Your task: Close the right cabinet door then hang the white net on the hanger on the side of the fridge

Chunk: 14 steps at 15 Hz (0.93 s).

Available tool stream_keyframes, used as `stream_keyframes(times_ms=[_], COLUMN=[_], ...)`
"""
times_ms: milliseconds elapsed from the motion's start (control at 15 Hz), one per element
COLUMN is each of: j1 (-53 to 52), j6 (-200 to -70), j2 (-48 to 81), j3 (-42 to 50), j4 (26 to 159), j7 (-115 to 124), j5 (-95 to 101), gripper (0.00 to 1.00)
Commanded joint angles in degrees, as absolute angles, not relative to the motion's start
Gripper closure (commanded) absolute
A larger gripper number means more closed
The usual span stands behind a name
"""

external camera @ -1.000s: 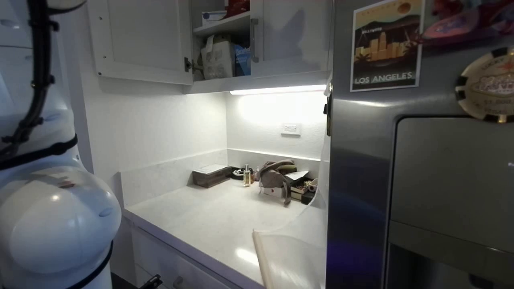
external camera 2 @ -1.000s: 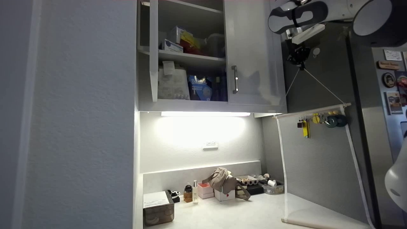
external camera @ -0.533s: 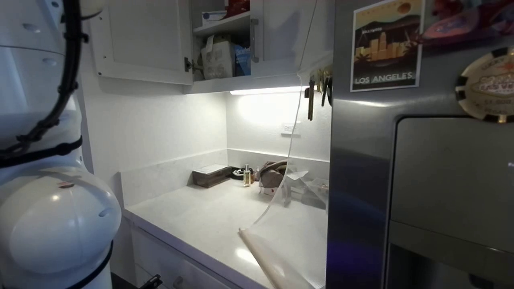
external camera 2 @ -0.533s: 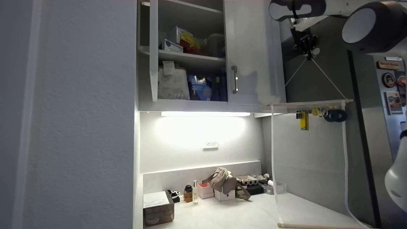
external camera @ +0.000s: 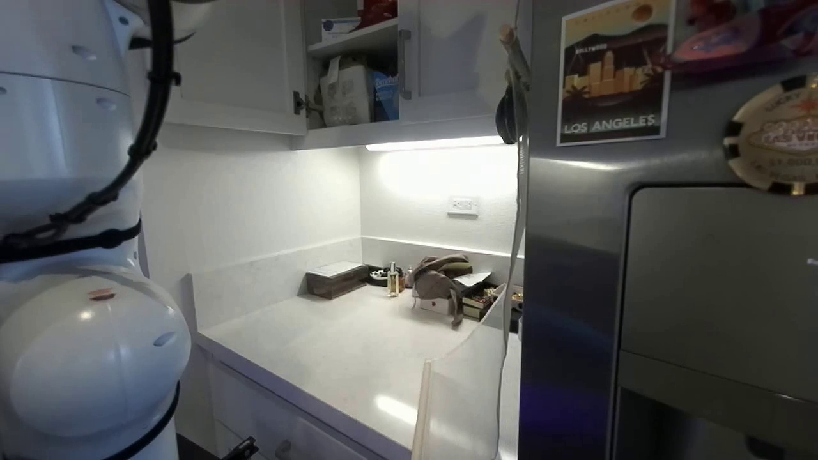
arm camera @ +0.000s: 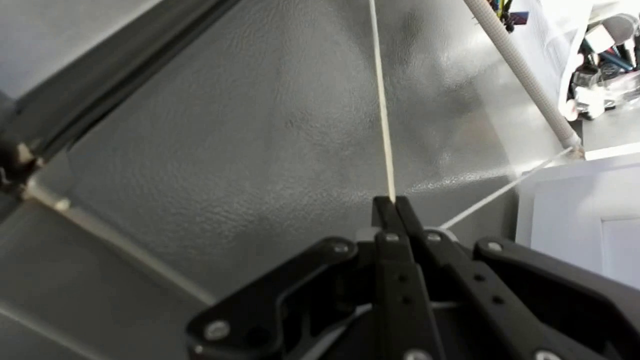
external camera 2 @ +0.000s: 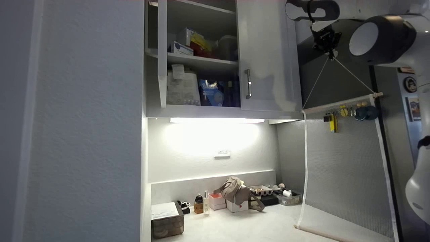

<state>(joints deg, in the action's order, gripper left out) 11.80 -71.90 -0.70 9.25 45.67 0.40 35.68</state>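
Observation:
The right cabinet door (external camera 2: 270, 60) is closed, flush with its frame. My gripper (arm camera: 392, 200) is shut on the thin cord (arm camera: 382, 110) of the white net, pinched at the fingertips. Below it the white net (external camera 2: 346, 168) hangs from a slightly tilted rod, and its lower rod rests near the counter in both exterior views. Beside the grey side of the fridge (external camera 2: 342, 84), the small white round hanger (external camera 2: 335, 53) shows just behind the fingertips. In the wrist view a pale rounded edge sits partly hidden behind the fingers; whether the cord touches it I cannot tell.
The left cabinet door (external camera 2: 162, 53) stands open. Earrings and keyrings (external camera 2: 366, 113) dangle from the net's upper rod. A brown cloth bag (external camera 2: 233, 190), bottles and boxes stand at the back of the counter (external camera 2: 242, 225). A poster (external camera: 613, 73) is on the fridge front.
My gripper has moved up and rightward in an exterior view, closer to the hanger and now overlapping it. The net swung out leftward, then back right, its upper rod higher. The grip stayed shut.

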Motion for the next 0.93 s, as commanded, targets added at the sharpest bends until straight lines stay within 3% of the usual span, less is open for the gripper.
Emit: stream_keyframes(times_ms=[0, 867], j1=[12.7, 14.97], j6=[-71.33, -70.95], j2=[3.58, 7.41], j3=[10.38, 12.65], j4=[39.46, 31.7], j7=[3.84, 8.63], j5=[35.06, 32.36], gripper=[1.0, 1.0])
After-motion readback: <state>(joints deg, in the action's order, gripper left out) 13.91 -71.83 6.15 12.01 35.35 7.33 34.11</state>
